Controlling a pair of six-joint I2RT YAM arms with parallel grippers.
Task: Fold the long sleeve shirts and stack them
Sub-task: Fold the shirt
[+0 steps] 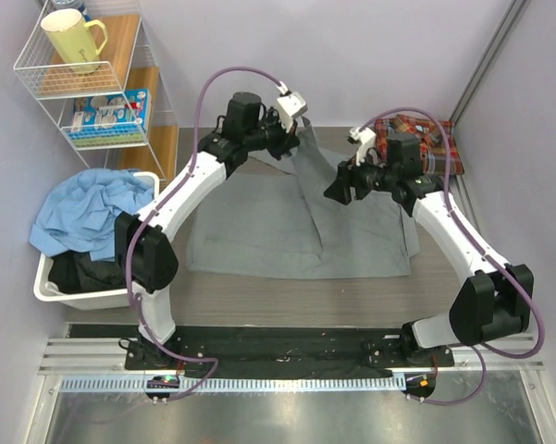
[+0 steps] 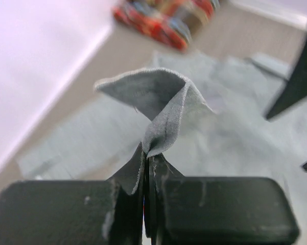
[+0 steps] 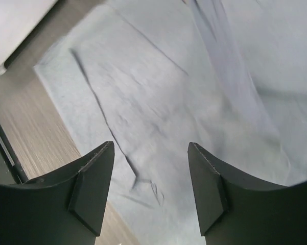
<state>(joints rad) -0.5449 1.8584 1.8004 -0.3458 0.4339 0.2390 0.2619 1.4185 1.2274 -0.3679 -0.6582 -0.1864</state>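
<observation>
Between the jaws of the left end effector [image 2: 149, 166], clamped shut, sits a raised edge of the grey shirt [image 1: 259, 231]; rest lies on bench [image 1: 259, 296] below. Right end effector [image 3: 150, 178] gapes empty over it. Fold step in hand; next prob. needs right pinching a matching edge.

We see bright, soft light and faint shadows. In our left wrist view the plaid shirt [image 2: 166, 18] looks blurry.
</observation>
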